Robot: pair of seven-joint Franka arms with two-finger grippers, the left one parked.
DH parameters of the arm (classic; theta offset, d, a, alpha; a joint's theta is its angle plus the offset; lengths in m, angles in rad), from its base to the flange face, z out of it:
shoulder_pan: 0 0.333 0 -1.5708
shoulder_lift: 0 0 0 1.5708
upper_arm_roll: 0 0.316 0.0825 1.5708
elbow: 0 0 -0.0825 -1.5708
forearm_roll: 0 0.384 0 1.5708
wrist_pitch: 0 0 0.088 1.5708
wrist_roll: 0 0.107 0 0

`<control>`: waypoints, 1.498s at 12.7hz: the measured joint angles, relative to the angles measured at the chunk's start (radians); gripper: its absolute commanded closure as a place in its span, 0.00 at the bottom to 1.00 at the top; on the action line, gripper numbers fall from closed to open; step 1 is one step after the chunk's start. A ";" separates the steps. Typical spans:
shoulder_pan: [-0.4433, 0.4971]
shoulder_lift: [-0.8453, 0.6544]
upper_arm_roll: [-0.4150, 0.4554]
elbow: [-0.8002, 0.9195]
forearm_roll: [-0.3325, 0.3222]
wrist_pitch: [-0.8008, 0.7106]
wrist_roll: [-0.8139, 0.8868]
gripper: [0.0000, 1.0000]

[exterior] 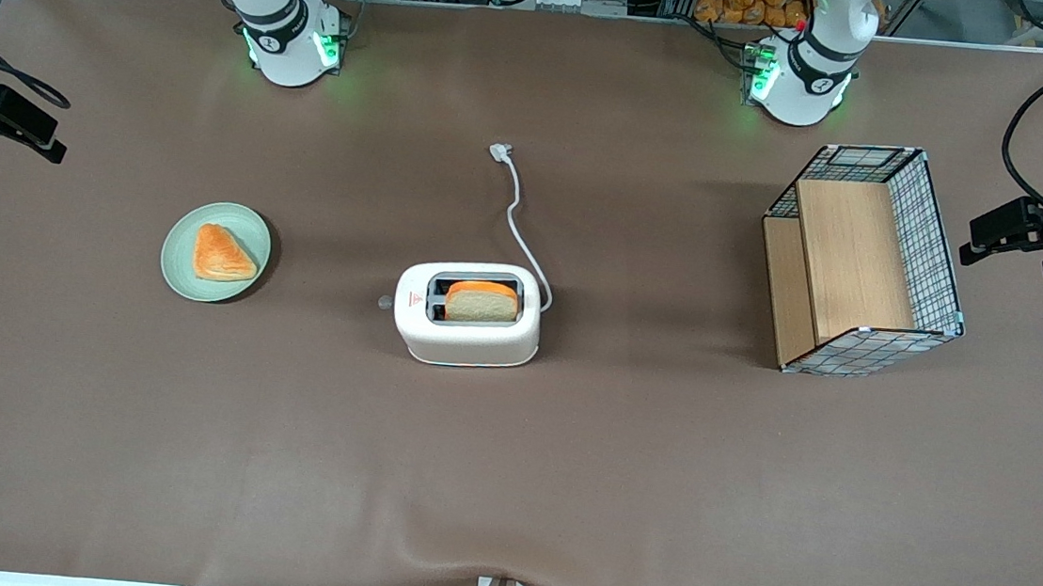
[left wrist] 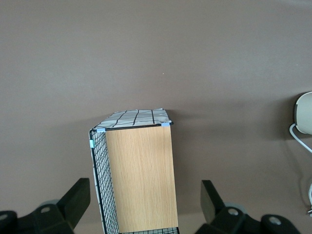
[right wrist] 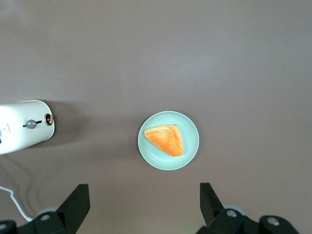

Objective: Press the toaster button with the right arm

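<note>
Judging from how things lie, we take the task as not yet begun. The gripper point(right wrist: 144, 189) hangs high over the working arm's end of the bench point(exterior: 186, 453), above the plate point(right wrist: 191, 127) and well apart from the toaster point(exterior: 465, 347). Its black fingers point(right wrist: 80, 202) stand wide apart and hold nothing. The whole approach is left, then the press itself.

The toaster sits near the middle of the front view's frame. The button point(exterior: 384, 301) projects from its narrow end, the end that faces the plate. We would say that it has not been pushed, since nothing touches it and the bread slice point(exterior: 481, 301) stands proud of its slot.

The toaster is a smooth, rounded white shell, glossy like moulded plastic, with a grey rim round the two slots. The button is a tiny round grey knob, a small target for broad fingers. A thin white cord point(exterior: 518, 222) curls away to a plug point(exterior: 500, 150) lying loose towards the upper edge of the frame. The plate is pale green, round and shallow, and carries a golden triangular pastry point(exterior: 223, 253). The bench wears a matt brown cloth, faintly rippled near the camera. Toward the parked arm's end lies a wire-mesh basket point(exterior: 936, 244) with wooden panels.
</note>
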 measured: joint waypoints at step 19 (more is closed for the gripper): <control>0.001 0.050 0.001 0.015 0.054 -0.013 -0.079 0.00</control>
